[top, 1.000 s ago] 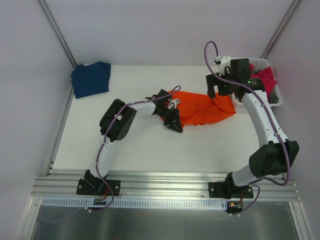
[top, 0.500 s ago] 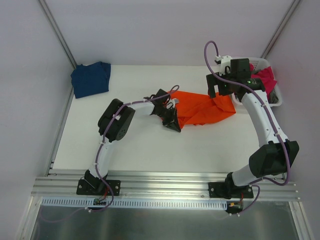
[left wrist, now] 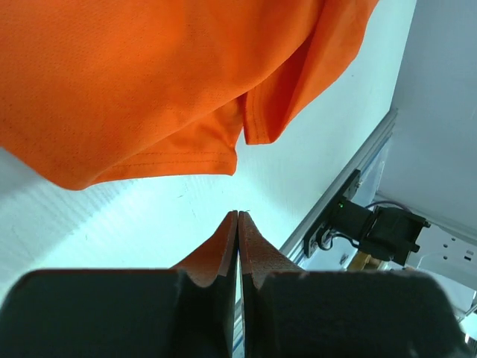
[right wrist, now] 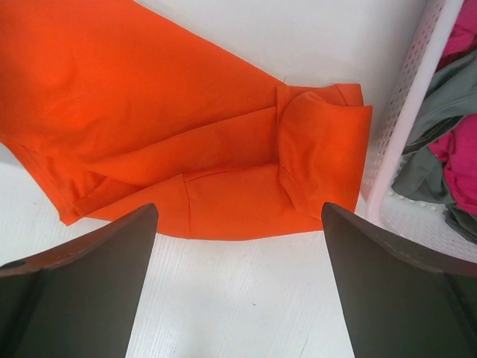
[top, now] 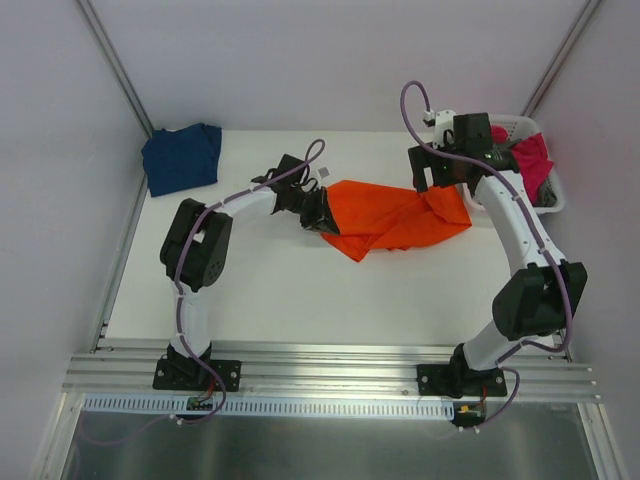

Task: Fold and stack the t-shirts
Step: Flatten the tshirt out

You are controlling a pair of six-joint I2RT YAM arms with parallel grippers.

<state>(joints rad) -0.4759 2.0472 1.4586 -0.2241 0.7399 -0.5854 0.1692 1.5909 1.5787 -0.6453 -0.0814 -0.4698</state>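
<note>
Orange t-shirt (top: 395, 220) lies crumpled toward the tabletop's (top: 280, 290) far right corner. It looks soft, light and floppy, so pinch a hem corner. Left fingers (left wrist: 223, 250) are together, holding nothing; right fingers (right wrist: 82, 261) are wide apart.

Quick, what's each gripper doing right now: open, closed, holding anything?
Left gripper: closed, nothing seen between its jaws.
Right gripper: open over the orange shirt, holding nothing.

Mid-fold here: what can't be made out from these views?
Basket contents: right arm covers part in top view; right wrist view's edge cuts them off.
Orange shirt left edge: under the left gripper in top view.
Navy shirt folds: too small, top view only.
</note>
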